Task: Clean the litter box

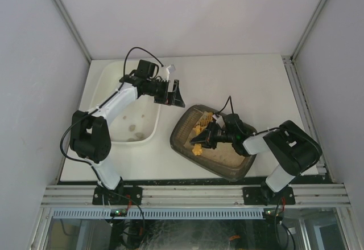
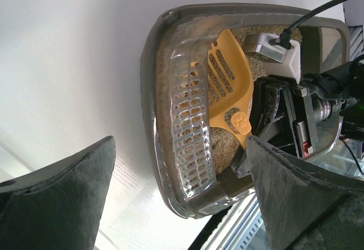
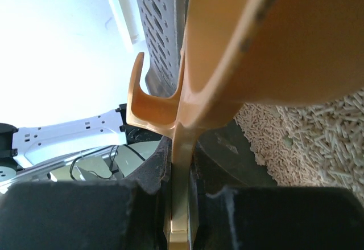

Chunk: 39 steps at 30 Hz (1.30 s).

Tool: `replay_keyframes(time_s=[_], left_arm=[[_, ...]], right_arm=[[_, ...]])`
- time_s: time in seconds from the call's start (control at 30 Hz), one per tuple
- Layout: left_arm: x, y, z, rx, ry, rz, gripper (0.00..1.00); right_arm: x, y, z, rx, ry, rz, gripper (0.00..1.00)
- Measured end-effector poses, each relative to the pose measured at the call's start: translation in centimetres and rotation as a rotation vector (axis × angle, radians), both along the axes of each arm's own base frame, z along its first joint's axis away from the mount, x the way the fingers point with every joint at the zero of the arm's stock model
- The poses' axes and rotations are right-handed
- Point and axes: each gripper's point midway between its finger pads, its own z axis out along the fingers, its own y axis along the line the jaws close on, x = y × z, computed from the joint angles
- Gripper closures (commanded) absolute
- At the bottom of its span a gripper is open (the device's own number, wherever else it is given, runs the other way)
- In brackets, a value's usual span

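Note:
The dark grey-brown litter box (image 1: 177,142) lies at an angle right of the table's middle, with beige litter (image 1: 222,158) inside. My right gripper (image 1: 211,136) reaches into it from the right and is shut on the handle of an orange slotted scoop (image 1: 198,129). In the right wrist view the handle (image 3: 183,164) is pinched between the pads, with the scoop's bowl (image 3: 261,39) over the litter pellets (image 3: 307,136). My left gripper (image 1: 173,94) hovers open and empty above the table, just beyond the box's far left corner. From the left wrist, the scoop (image 2: 227,79) rests against the box's perforated inner wall (image 2: 190,130).
A large white tub (image 1: 114,76) stands at the left, under my left arm, with a few dark specks on its floor. White enclosure walls surround the table. A metal rail (image 1: 193,193) runs along the near edge.

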Motion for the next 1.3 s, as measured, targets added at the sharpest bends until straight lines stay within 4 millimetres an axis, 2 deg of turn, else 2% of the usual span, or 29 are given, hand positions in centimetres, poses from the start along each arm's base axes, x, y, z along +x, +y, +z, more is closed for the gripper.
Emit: replay_keyframes(time_s=[0.3,0.7,0.83,1.07,1.3], left_arm=[[0.0,0.0,0.0,-0.001,0.000,-0.002,0.00],[-0.4,-0.6,-0.5,-0.006,0.019,-0.023,0.00],[-0.6,-0.8,-0.6,-0.005,0.021,-0.028,0.00],[-0.6,-0.9,-0.7,-0.003,0.025,-0.030,0.00],[-0.6,-0.9,-1.1,0.000,0.032,-0.031,0.00]], right_arm=[[-0.5,-0.1,0.2,0.004,-0.026,0.021,1.00],[-3.5,-3.3,0.5,-0.150,-0.034,0.061,1.00],[-4.6,-3.9,0.6,-0.171,-0.024,0.090,1.00],[-5.4,-4.9,0.8,-0.196,-0.023,0.104,1.00],[-6.6,-5.8,1.4,-0.216,-0.084,0.142,1.00]])
